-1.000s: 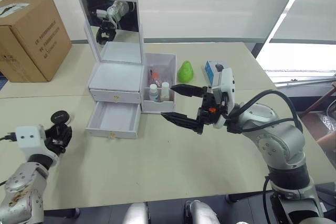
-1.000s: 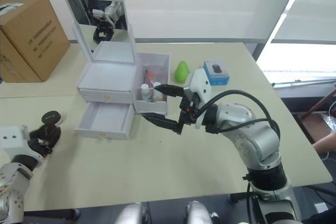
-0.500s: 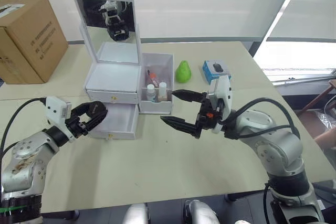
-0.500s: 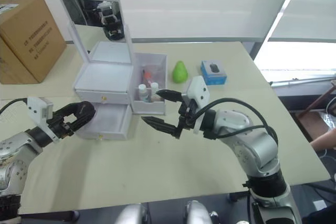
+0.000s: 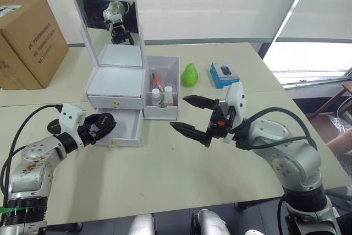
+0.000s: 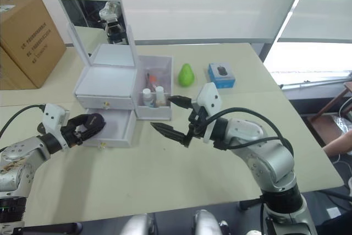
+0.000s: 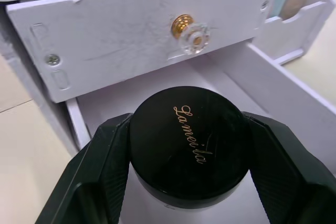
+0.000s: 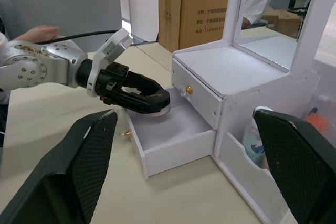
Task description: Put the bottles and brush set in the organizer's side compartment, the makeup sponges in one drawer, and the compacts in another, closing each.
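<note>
The left claw (image 5: 100, 124) is clamped on a black-lidded compact (image 7: 188, 140), holding it just over the pulled-out lower drawer (image 5: 122, 130) of the organizer (image 5: 115, 83). So the compact step is in hand, I'd say. Next it should lower the case into the drawer and let go. The right claw (image 5: 192, 115) hangs wide open and empty above the worktop (image 5: 181, 174), near the side compartment (image 5: 161, 94), where the bottles (image 5: 161, 95) already stand.

compact (image 7: 189, 144) base hidden by lid, cardboard box (image 5: 27, 39) cropped
</note>
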Controlling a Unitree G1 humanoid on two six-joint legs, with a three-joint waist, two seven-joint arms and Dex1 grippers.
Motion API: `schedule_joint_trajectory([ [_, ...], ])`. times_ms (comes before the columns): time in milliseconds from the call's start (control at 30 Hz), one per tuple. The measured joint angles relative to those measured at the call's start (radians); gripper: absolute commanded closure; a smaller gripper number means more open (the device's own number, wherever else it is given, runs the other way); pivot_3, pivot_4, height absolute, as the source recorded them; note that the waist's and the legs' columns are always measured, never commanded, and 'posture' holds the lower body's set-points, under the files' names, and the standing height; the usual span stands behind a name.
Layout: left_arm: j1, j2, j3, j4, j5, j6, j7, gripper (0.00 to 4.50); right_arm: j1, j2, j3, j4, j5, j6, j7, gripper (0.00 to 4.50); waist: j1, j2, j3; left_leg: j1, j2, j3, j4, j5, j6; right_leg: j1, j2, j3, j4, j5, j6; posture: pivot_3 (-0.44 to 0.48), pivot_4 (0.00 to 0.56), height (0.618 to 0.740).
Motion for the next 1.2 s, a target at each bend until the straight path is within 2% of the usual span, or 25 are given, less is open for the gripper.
schedule_joint_trajectory([
  [333, 0.023, 0.008, 0.000, -0.018, 0.001, 0.011, -0.010, 1.61, 0.000, -0.005, -0.004, -0.006, 0.012, 0.000, -0.007, 0.00, 0.000, 0.000, 0.000, 0.000, 0.000, 0.000, 0.000, 0.000, 0.000, 0.000, 0.000, 0.000, 0.000, 0.000, 0.000, 0.000, 0.150, 0.740],
  [400, 0.023, 0.008, 0.000, -0.019, 0.001, 0.011, -0.010, 0.87, 0.000, -0.005, -0.004, -0.006, 0.012, 0.000, -0.008, 0.00, -0.001, 0.000, 0.000, 0.000, 0.000, 0.000, 0.000, 0.000, 0.000, 0.000, 0.000, 0.000, 0.000, 0.000, 0.000, 0.000, 0.150, 0.740],
  [500, 0.023, 0.008, 0.001, -0.024, -0.001, 0.011, -0.009, 0.02, 0.000, -0.006, -0.004, -0.006, 0.012, 0.000, -0.008, 0.00, -0.001, 0.000, 0.000, 0.000, 0.000, 0.000, 0.000, 0.000, 0.000, 0.000, 0.000, 0.000, 0.000, 0.000, 0.000, 0.000, 0.150, 0.740],
  [767, 0.023, 0.002, 0.039, -0.067, -0.043, 0.027, -0.001, 0.02, 0.000, -0.008, -0.004, -0.006, 0.012, 0.000, -0.007, 0.00, 0.000, 0.000, 0.000, 0.000, 0.000, 0.000, 0.000, 0.000, 0.000, 0.000, 0.000, 0.000, 0.000, 0.000, 0.000, 0.000, 0.150, 0.740],
  [933, 0.026, 0.005, 0.137, -0.097, -0.131, 0.066, -0.005, 0.02, 0.000, -0.011, -0.004, -0.005, 0.011, 0.000, -0.002, 0.00, -0.003, 0.000, 0.000, 0.000, 0.000, 0.000, 0.000, 0.000, 0.000, 0.000, 0.001, 0.000, 0.000, 0.000, 0.000, 0.000, 0.150, 0.740],
  [1067, 0.102, 0.095, 0.277, -0.041, -0.158, 0.076, -0.047, 0.02, 0.036, -0.059, -0.057, 0.008, 0.011, -0.010, 0.021, 0.00, -0.004, 0.000, 0.000, 0.001, 0.000, -0.001, 0.000, 0.000, 0.000, -0.001, 0.001, 0.000, 0.000, 0.000, 0.000, 0.000, 0.150, 0.740],
  [1200, 0.246, 0.186, 0.423, 0.112, -0.110, 0.015, -0.110, 0.02, 0.151, -0.152, -0.193, 0.051, 0.002, -0.060, 0.081, 0.00, -0.001, 0.000, 0.000, 0.002, 0.000, 0.000, 0.000, 0.000, 0.000, -0.004, 0.000, 0.000, -0.001, -0.001, -0.001, 0.000, 0.150, 0.740],
])
